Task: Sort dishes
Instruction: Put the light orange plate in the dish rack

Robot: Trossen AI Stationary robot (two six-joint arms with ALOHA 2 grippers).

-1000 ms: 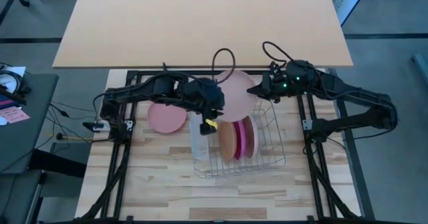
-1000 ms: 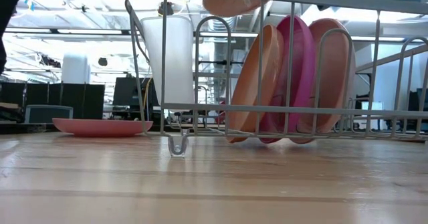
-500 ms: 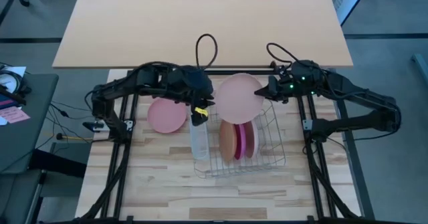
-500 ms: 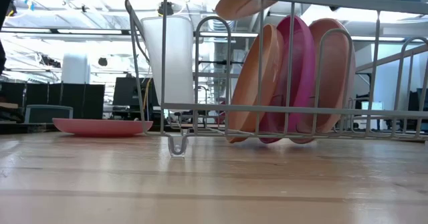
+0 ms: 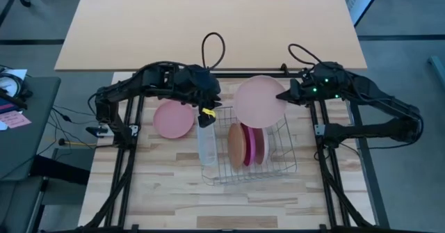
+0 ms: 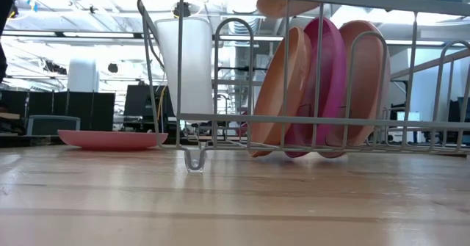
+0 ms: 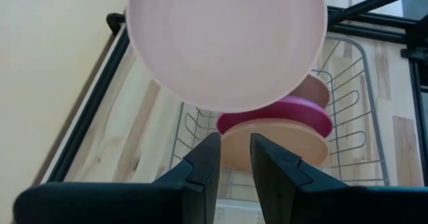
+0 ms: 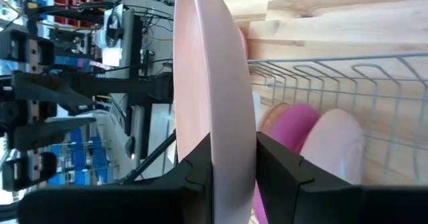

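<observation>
Pale pink plate (image 5: 260, 101), held at its rim by the right gripper (image 5: 286, 96), hangs over the far end of the silver wire rack (image 5: 285, 156). In the right wrist view the jaws are clamped on the plate's edge. A second ago the plate sat further left, close by the left gripper (image 5: 207, 112); that gripper has since pulled back and now hovers left of the rack, jaws only a little apart and holding nothing.

Three plates stand on edge in the rack: an orange-tan plate (image 5: 237, 144), a magenta plate (image 5: 249, 145) and another pale one (image 5: 261, 144) (unchanged from earlier). A pink plate (image 5: 173, 119) lies flat on the wooden desk (image 5: 167, 184). A translucent white tray (image 5: 206, 143) stands at the rack's left side.

From the low view the held plate is mostly cut off at the top. No writing is legible.
</observation>
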